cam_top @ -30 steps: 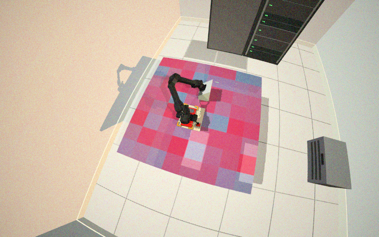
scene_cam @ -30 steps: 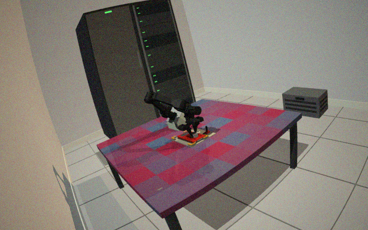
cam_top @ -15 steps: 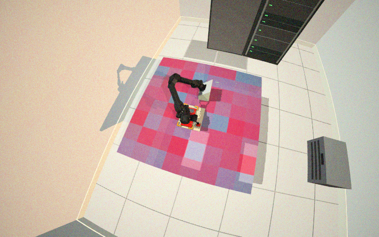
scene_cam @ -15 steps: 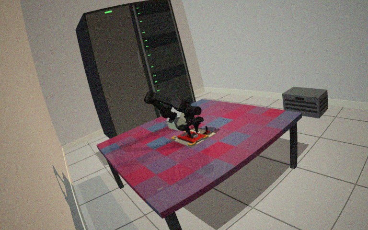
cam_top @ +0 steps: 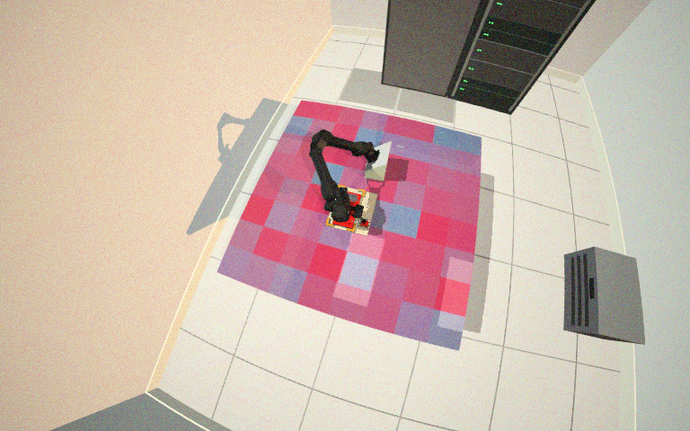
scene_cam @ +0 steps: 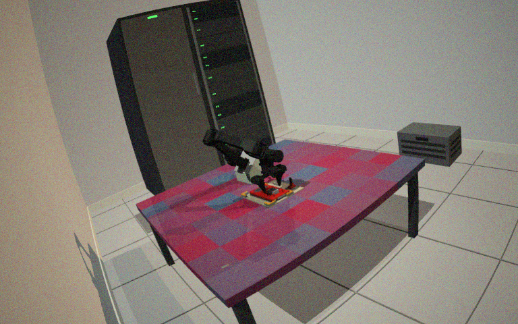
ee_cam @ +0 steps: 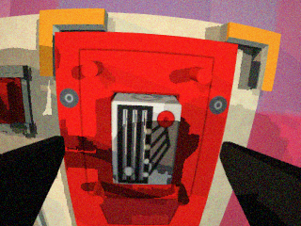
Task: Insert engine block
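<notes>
In the wrist view the grey engine block (ee_cam: 146, 139) sits in the opening in the middle of the red car body (ee_cam: 88, 63), with its ribbed face up and a red dot at its upper right. The car body (cam_top: 341, 224) (scene_cam: 268, 194) lies on a beige fixture plate (ee_cam: 164, 24) (cam_top: 372, 203) with orange corner brackets (ee_cam: 70, 21). My gripper (ee_cam: 144, 148) (cam_top: 351, 208) (scene_cam: 273, 182) is open and hangs just above the block. Its black fingers stand wide on either side, clear of the block.
The fixture lies on a table with a red and purple checkered top (cam_top: 407, 284) (scene_cam: 267, 236). A white wedge (cam_top: 378, 162) (scene_cam: 244, 173) stands behind it at the arm's base. A dark server rack (cam_top: 457, 45) (scene_cam: 183, 88) and a grey box (cam_top: 603, 294) (scene_cam: 429, 143) stand on the floor.
</notes>
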Controlling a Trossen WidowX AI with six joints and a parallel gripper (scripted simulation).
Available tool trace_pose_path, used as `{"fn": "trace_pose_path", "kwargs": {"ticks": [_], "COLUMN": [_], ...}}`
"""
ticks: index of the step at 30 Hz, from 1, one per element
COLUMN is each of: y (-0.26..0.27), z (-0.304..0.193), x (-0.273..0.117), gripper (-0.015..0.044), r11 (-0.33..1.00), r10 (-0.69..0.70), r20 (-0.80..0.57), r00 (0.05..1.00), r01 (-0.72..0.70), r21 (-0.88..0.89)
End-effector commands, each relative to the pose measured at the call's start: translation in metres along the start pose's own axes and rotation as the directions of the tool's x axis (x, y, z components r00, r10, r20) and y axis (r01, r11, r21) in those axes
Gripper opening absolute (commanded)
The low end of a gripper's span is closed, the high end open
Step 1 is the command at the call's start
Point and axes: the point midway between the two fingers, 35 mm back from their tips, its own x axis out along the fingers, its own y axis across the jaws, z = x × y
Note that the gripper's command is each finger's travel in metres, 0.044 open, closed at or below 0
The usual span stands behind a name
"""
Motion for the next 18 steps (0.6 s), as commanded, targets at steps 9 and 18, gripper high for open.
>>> {"fn": "trace_pose_path", "kwargs": {"ticks": [9,18], "y": [0.000,0.000], "z": [0.000,0.000], "x": [-0.014,-0.014], "gripper": [0.0414,0.0177], "r11": [1.000,1.000], "r10": [-0.004,-0.004], "r20": [0.000,0.000], "r00": [1.000,1.000], "r01": [0.004,0.004], "r21": [-0.005,-0.005]}}
